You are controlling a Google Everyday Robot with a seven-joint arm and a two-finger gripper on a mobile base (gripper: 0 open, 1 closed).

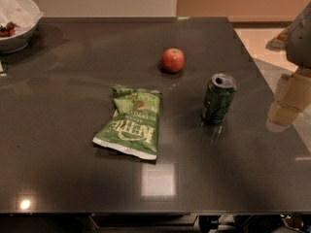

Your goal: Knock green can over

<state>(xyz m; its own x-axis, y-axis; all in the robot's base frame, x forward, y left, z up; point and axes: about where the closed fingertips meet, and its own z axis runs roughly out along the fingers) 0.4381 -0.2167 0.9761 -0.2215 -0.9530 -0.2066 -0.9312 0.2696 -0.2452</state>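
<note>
Jaws: you are not getting a clear enough look to tell whether they are spread or pressed together.
Gripper [287, 100]: it is hanging as a pale, beige-grey mass at the right edge of the view, over the desk's right border, near the can's right side but not touching it.
Green can [218, 98]: it is standing upright on the desk, right of centre; you are looking at a dark green metal cylinder with pale markings, a silver rim and a pull-tab on top.
Progress: nothing is counting as done yet, since the can is still on its base; you are probably facing the whole approach and push, judging by the gap.
Handling: the smooth round wall is likely offering a slippery target, so a push high on the side is looking safer than a low one.
Apple [173, 60]: a round, glossy red fruit is sitting behind and left of the can, apart from it.
Chip bag [130, 127]: a flat, crinkled green packet with white lettering is lying left of the can, well apart.
Bowl [17, 23]: a white bowl is sitting at the far left corner.
Desk [58, 106]: a dark, polished top is reflecting the lights.
</note>
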